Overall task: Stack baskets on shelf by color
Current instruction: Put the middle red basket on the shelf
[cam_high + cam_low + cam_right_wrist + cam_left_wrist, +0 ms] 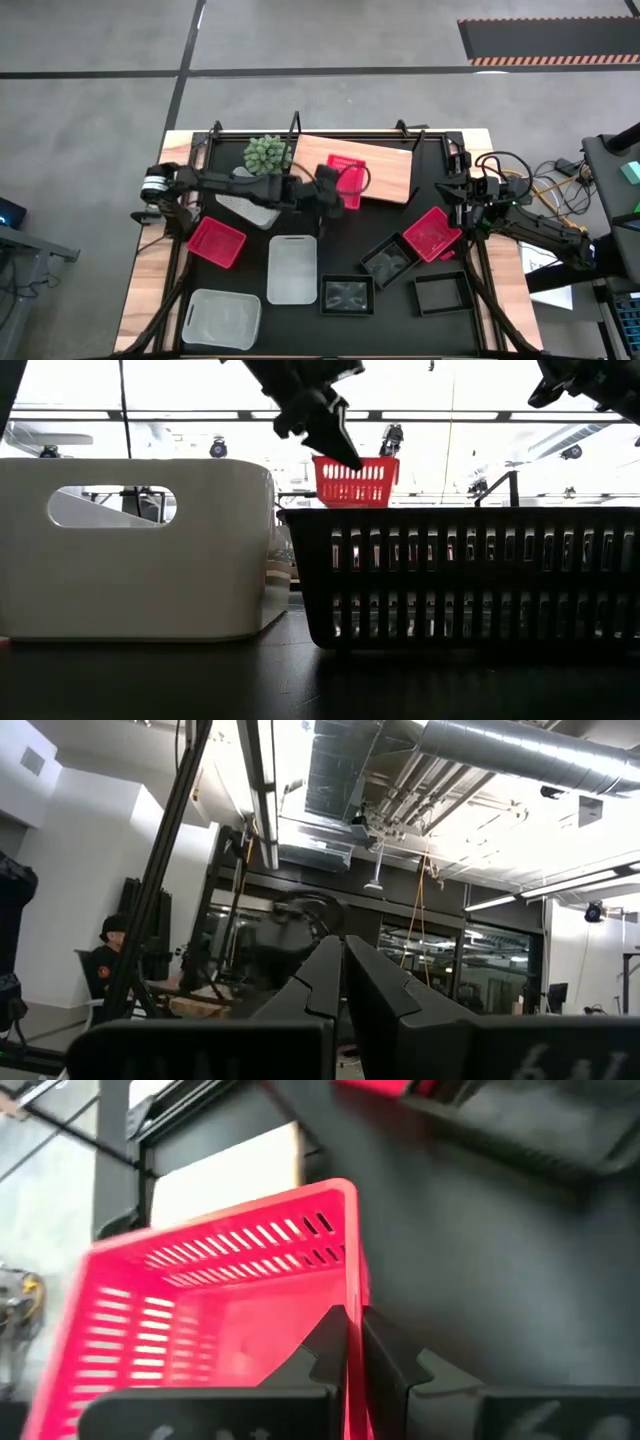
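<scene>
My left gripper (335, 193) is shut on a red basket (346, 174) over the left part of the light-brown wooden shelf (385, 168). The basket also shows in the low view (356, 481). Two more red baskets (215, 241) (432, 232), three white ones (292, 268) (222, 318) (252, 208) and three black ones (345, 295) (388, 262) (443, 292) rest on their bottoms on the black mat. My right gripper (343, 975) is shut and empty, raised at the table's right side and pointing out at the room. My left gripper pinches one short side wall of the red basket at its rim (350, 1315), one finger (325, 1348) inside the basket and one (392, 1362) outside. The fingers come slanting down from the table's left. In the low view the basket hangs from the fingers, open side up and apparently lifted.
A green spiky plant (268, 153) stands by the shelf's left end, close to my left arm. A white basket (140, 545) and a black basket (460, 575) fill the front of the low view. Cables lie off the table's right edge (545, 185).
</scene>
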{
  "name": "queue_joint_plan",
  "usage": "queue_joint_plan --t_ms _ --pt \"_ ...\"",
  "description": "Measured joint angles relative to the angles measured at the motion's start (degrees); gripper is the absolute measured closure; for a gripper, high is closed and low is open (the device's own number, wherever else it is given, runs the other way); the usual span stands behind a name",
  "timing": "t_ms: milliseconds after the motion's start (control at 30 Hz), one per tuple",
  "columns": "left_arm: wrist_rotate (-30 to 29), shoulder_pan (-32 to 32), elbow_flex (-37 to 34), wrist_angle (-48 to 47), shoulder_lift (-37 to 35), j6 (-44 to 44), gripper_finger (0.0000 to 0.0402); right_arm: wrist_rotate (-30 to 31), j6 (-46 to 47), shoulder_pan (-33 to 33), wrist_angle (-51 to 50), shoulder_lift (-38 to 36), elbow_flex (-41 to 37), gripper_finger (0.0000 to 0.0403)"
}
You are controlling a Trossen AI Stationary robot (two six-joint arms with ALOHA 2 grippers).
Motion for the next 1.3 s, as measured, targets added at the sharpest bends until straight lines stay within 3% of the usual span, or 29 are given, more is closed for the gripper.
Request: queue_joint_plan --t_ms 300,467,800,1300 --pt "2.92 9.22 -2.29 0.69 0.15 4.55 0.0401 0.00 -0.02 -0.01 -0.13 0.00 0.00 0.0392" --pt "7.42 13.23 -5.24 3.70 0.15 4.57 0.0401 0.00 -0.22 0.00 -0.13 0.00 0.00 0.0392" --pt "7.80 16.51 -8.31 5.95 0.35 4.57 0.0400 0.02 -0.24 -0.02 -0.15 0.02 0.00 0.0392" --pt "7.69 18.36 -8.41 6.38 0.42 4.71 0.0357 0.01 -0.66 0.00 -0.15 0.00 0.00 0.0392"
